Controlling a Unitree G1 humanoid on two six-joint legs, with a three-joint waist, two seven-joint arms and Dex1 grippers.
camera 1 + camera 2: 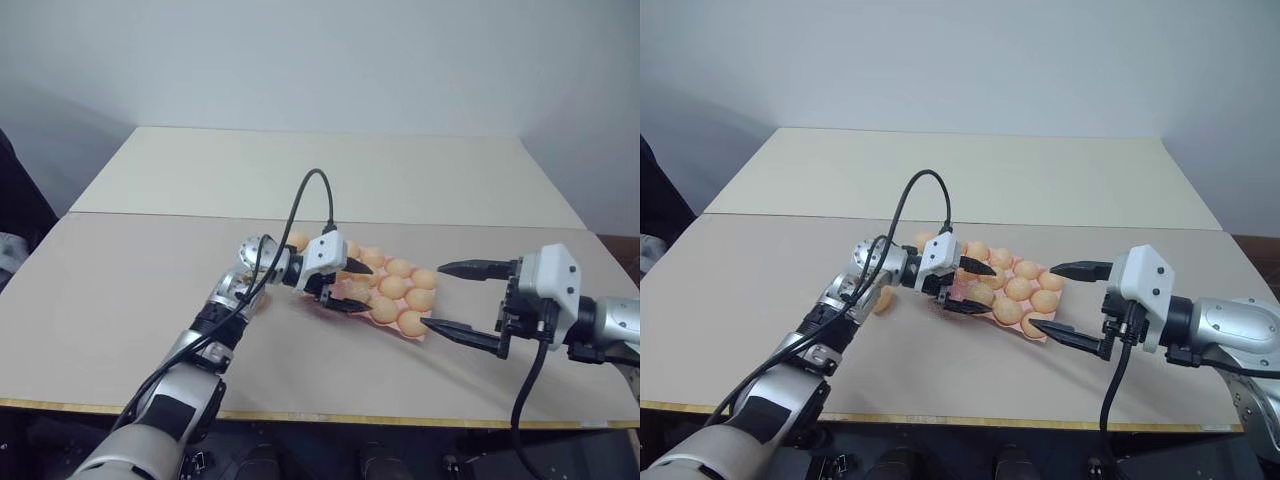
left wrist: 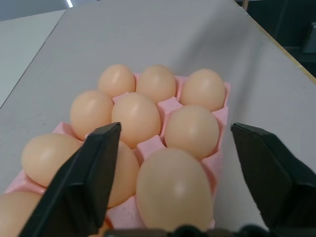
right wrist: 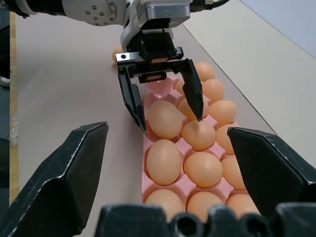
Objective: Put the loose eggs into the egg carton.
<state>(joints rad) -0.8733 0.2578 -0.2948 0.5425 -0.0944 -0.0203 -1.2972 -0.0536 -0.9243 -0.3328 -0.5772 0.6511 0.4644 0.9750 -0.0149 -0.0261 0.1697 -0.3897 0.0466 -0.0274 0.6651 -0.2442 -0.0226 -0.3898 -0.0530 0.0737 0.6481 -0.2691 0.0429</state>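
Observation:
The pink egg carton (image 1: 421, 337) lies on the table in front of me, most of its cups filled with tan-orange eggs. My left gripper (image 1: 990, 290) is open at the carton's left end. Its fingers (image 3: 133, 103) straddle an egg (image 3: 165, 118) that rests in a cup, with a gap on each side (image 2: 173, 190). My right gripper (image 1: 435, 295) is open just off the carton's right end, with nothing between its fingers. One loose egg (image 1: 883, 300) lies on the table, partly hidden by my left forearm. Another loose egg (image 1: 298, 240) sits beyond the left wrist.
The carton sits on a beige table (image 1: 120, 300) whose front edge (image 1: 320, 415) runs close below both arms. A second, lighter table (image 1: 330, 170) joins it behind. A black cable (image 1: 300, 205) loops over my left wrist.

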